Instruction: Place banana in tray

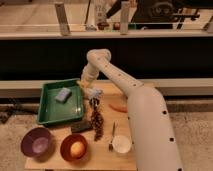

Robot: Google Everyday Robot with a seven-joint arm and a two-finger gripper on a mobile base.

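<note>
Camera view: one tool beside one tray.

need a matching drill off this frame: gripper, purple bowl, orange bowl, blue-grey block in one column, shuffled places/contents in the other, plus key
Column 1
1. gripper
2. purple bowl
3. orange bowl
4. blue-grey block

Column 2
A. holds a round orange-yellow ball
B. lies inside the green tray
C. just beside the tray's right rim, toward the far end of the table
D. stands at the table's near-left corner as seen in the camera view

Pairs: 1-C, 2-D, 3-A, 4-B
</note>
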